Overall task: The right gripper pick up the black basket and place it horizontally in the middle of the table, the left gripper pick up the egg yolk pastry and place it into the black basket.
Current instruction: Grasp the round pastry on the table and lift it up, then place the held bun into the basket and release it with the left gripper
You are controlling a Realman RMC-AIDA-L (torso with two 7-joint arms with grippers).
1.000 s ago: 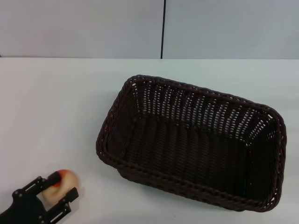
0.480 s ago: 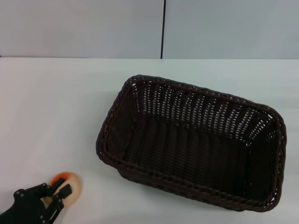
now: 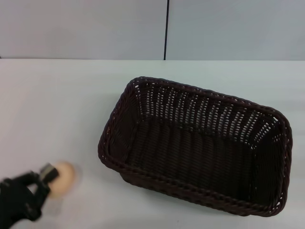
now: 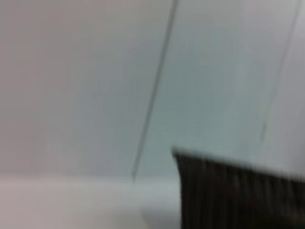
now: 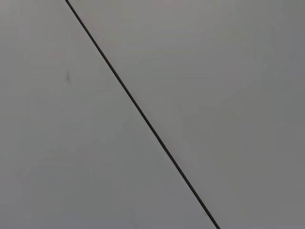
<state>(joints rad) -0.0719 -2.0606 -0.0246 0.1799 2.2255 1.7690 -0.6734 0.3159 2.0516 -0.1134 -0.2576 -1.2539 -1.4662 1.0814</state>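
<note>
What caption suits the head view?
Left gripper carries the pastry near the table's front-left corner; the basket sits empty.

The left gripper (image 3: 47, 179) sits low at the near left of the black basket (image 3: 195, 148), well apart from its near-left corner, its black body slanting up from the head view's bottom-left corner. Its fingers are closed around the egg yolk pastry (image 3: 62, 179), one grey-tipped finger (image 3: 47, 171) lying against the pastry's side. The right arm and its gripper show in no view.
</note>
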